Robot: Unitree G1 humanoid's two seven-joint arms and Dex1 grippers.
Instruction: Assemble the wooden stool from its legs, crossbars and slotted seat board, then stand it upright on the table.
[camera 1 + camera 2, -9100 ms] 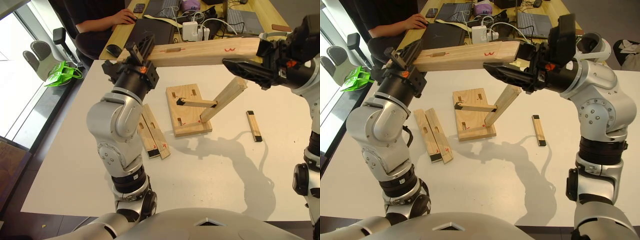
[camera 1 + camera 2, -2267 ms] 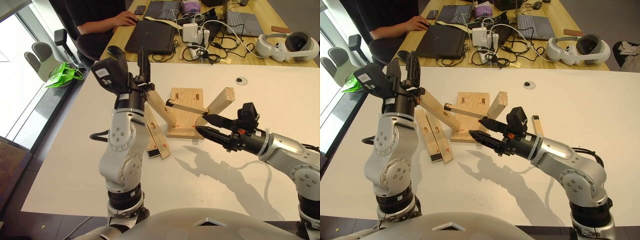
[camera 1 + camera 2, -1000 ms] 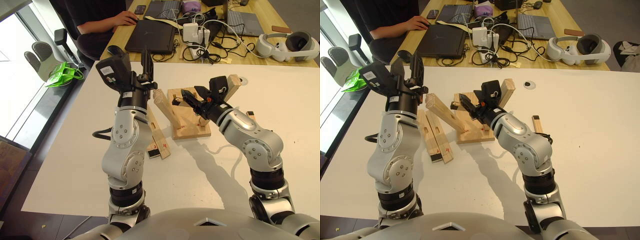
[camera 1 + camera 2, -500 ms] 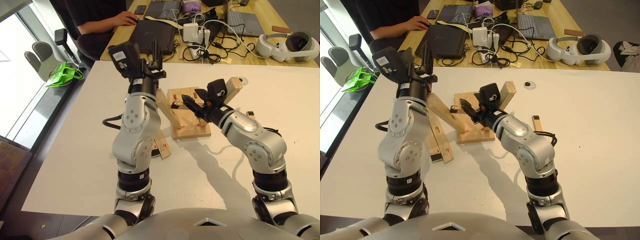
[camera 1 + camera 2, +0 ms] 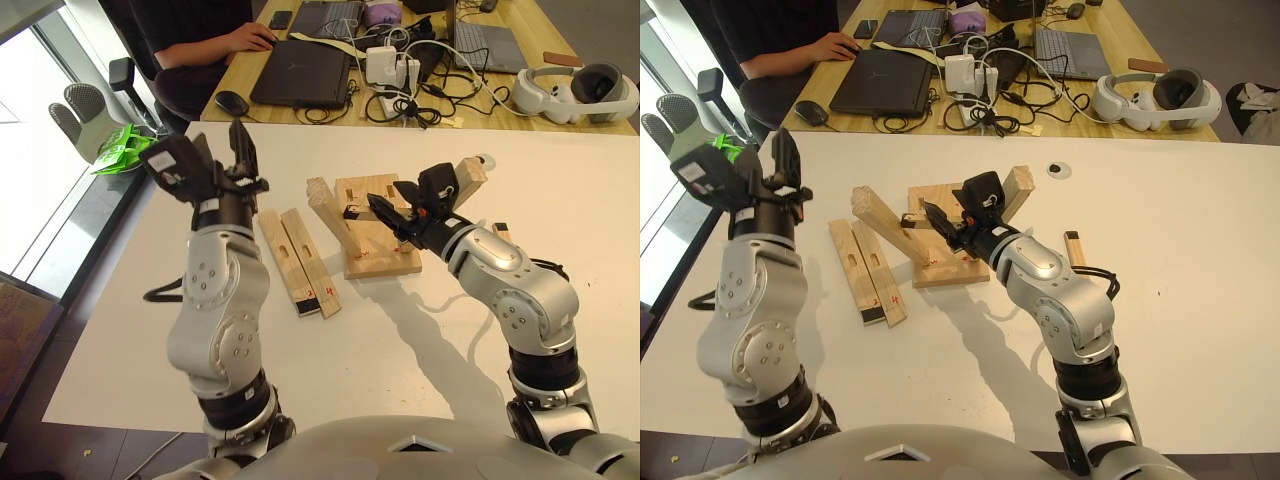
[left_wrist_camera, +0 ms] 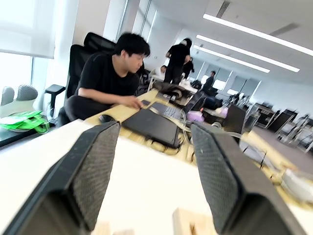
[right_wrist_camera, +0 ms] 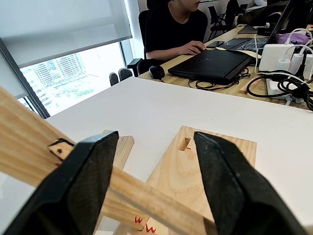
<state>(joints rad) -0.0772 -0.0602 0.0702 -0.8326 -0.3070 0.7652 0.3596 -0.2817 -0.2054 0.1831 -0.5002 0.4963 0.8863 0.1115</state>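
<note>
Left gripper, fingers apart, is now off the tilted leg, near table's left edge; right gripper, also spread, at seat board; leg holds unaided

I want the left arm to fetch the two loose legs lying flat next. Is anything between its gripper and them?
Nothing visible does. The left gripper, open and empty, is raised above the table. The loose legs lie side by side on bare tabletop to its right. The leaning leg in the seat board stands beyond them.
</note>
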